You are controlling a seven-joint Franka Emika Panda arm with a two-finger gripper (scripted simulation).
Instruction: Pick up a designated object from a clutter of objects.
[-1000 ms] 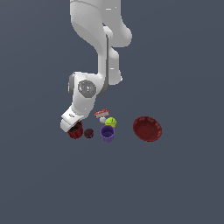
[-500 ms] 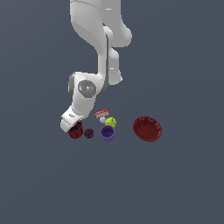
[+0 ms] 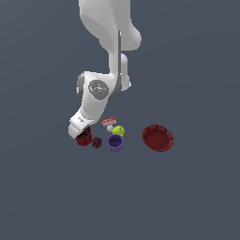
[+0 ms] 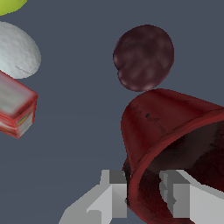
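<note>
The dark red cup (image 3: 84, 138) is sitting at the edge of the clutter, on the far side of the dark maroon ball (image 3: 97, 142) from the purple cup (image 3: 115, 142), and the gripper (image 3: 82, 134) is right down on it. In the wrist view the fingers (image 4: 114, 194) are straddling the cup's rim (image 4: 144, 192), one pad outside the wall and the other inside the dark mouth, so the tool is pinching the wall of the red cup rather than wrapping the whole body. That looks a sensible choice: the cup is probably too wide to span, and the maroon ball is lying just beside it, leaving little room on that flank.

The wrist is coming in at a slant, seemingly to keep the hand clear of the neighbours. Whether the pads are pressing firmly, I cannot tell.

The exterior view is giving the layout: the red bowl (image 3: 158, 138) is well apart from the purple cup on its other side, with the yellow-green ball (image 3: 119, 130), white ball (image 3: 110, 128) and red-and-white piece (image 3: 108, 121) clustered just behind the purple cup. There, though, the arm is hiding the fingers. The wrist view is supplying exactly that: the rim between the pads, and the maroon ball (image 4: 143, 57) sitting close beyond the cup, not touching the fingers.
</note>
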